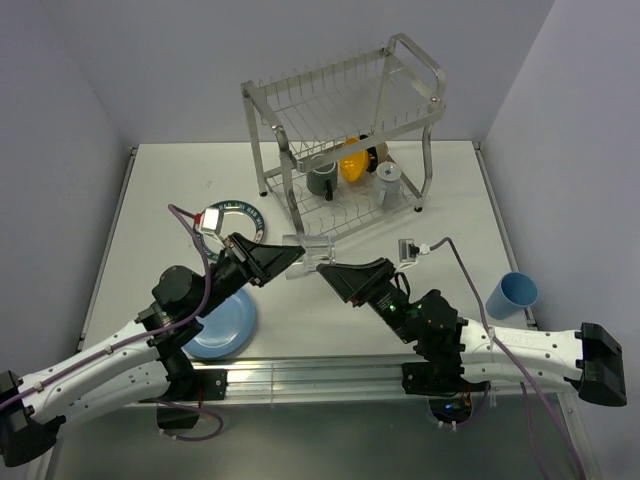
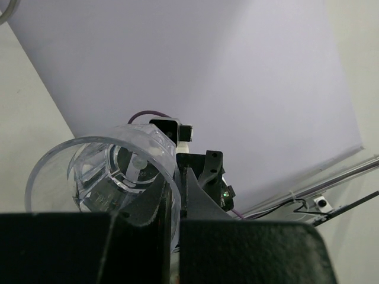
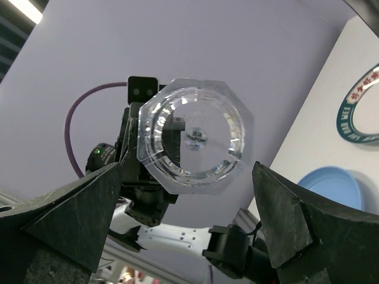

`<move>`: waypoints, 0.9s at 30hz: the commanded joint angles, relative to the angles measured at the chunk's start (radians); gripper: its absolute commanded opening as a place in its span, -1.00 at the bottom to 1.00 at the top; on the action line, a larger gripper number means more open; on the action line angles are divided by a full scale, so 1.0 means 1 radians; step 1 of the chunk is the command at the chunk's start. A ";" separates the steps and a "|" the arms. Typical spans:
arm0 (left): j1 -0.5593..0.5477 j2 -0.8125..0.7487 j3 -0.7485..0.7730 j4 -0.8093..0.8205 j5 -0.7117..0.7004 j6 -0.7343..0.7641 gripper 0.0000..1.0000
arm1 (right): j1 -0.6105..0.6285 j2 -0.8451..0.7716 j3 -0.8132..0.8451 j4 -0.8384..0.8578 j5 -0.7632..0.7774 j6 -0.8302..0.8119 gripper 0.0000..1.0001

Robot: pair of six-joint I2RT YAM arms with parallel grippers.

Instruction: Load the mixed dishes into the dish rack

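1. Handover pose, we judge: our left jaws clench the clear glass (image 1: 308, 256) by its rim, sideways above the tabletop (image 1: 180, 190).
2. Our right jaws gape wide facing its base, released.
3. The dish rack (image 1: 345, 120) stands beyond, part loaded.

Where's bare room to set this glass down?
Bare table: far left, between the white plate and the left edge; also right, between dish rack and blue cup. The rack's upper tier looks bare. Crowded: lower tier, and centre where both arms meet.
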 commanded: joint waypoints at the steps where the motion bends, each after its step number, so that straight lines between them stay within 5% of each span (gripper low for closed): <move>1: -0.006 -0.009 0.003 0.136 -0.006 -0.090 -1.00 | 0.024 0.016 0.026 0.152 0.049 -0.156 0.96; 16: -0.008 0.032 -0.080 0.290 0.016 -0.190 -1.00 | 0.027 0.055 0.029 0.232 0.107 -0.265 0.95; 21: -0.008 0.044 -0.088 0.304 0.028 -0.201 -1.00 | 0.029 0.072 0.048 0.208 0.109 -0.279 0.76; 24: -0.008 0.055 -0.086 0.315 0.049 -0.211 -0.99 | 0.027 0.081 0.046 0.204 0.126 -0.294 0.19; 25: -0.008 0.058 -0.086 0.311 0.054 -0.213 -0.93 | 0.027 0.081 0.046 0.203 0.132 -0.311 -0.35; 27: -0.008 0.058 -0.092 0.318 0.068 -0.212 -0.48 | 0.026 0.081 0.045 0.185 0.141 -0.325 -0.93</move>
